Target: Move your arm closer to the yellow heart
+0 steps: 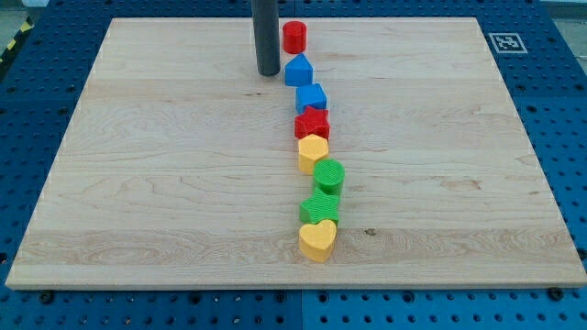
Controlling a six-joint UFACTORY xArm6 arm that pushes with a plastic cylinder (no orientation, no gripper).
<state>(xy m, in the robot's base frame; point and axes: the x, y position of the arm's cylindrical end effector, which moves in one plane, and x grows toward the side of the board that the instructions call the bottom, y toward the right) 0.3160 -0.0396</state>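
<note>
My tip just left of blue block; block column bars rightward path; bare board on view's left open down to yellow heart

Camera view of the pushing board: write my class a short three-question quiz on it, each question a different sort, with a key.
1. True or false: my tip touches the yellow heart.
2. Multiple choice: which block sits nearest the view's top? A) red cylinder B) green cylinder C) yellow heart
3. Fill in: the yellow heart lies at the view's ______ end of the block column on the wooden board.

Key: 1. False; my tip stands beside the upper blue block. 2. A. 3. bottom.
</note>
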